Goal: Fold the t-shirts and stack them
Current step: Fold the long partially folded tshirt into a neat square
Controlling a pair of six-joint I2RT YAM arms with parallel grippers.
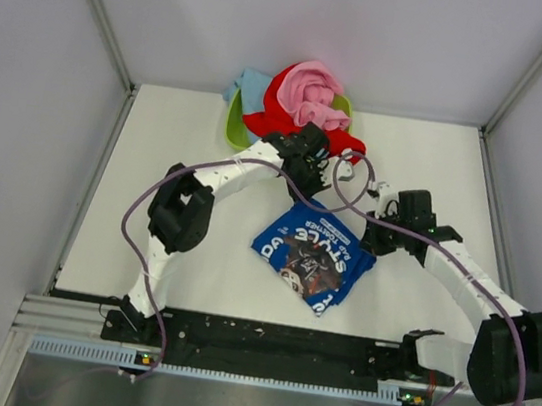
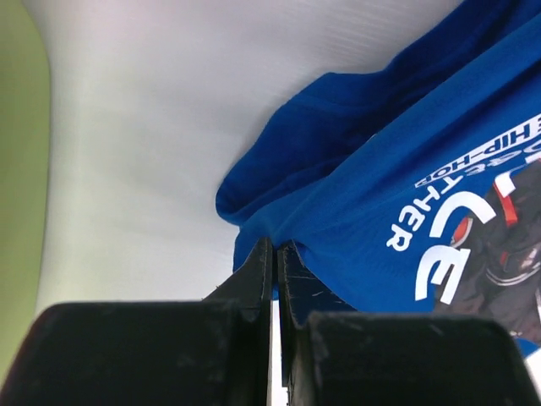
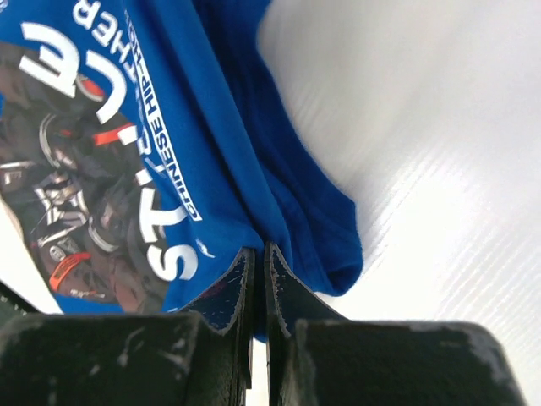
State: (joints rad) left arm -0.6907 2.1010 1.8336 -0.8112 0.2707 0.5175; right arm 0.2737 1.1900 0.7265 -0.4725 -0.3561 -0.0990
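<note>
Royal blue t-shirt (image 1: 312, 254) is being gripped at opposite ends of its far edge by left pincer (image 2: 275, 256) and right pincer (image 3: 258, 256), both clamped tight.

I see my left fingers (image 2: 256, 275) pressed together, pinching the hem of the royal blue t-shirt (image 2: 363, 169). White worktop (image 2: 169, 127) lies beyond. Lime green tub (image 2: 17, 169) borders the left edge.

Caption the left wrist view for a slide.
Left gripper shut on the edge of the blue printed t-shirt; white table beyond, lime green tub at left.
</note>
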